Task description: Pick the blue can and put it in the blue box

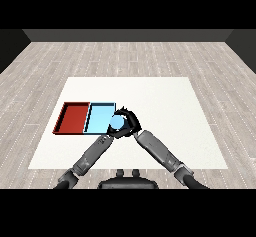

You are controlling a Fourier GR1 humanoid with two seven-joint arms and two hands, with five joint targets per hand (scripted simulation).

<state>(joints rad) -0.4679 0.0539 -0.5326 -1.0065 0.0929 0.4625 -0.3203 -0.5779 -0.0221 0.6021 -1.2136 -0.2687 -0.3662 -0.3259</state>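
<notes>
You are looking down on a white worktop with two trays lying side by side near its left edge, about midway between the far and near edges. The red tray is the outer one, closer to that left edge; the light blue tray touches its right side.

Your right robot hand comes in from the near right corner, the grey forearm angling up and left across the worktop. Its black fingers are curled round the blue can, whose pale round top faces you. The can sits at the near right corner of the light blue tray, over its right rim; you cannot tell whether it rests on the tray floor or is held just above it.

Your left robot hand reaches in from the near left corner and lies just below and beside the can, at the near edge of the light blue tray. It is largely hidden against the can and the other hand, so you cannot tell how its fingers are set or whether it touches the can.
</notes>
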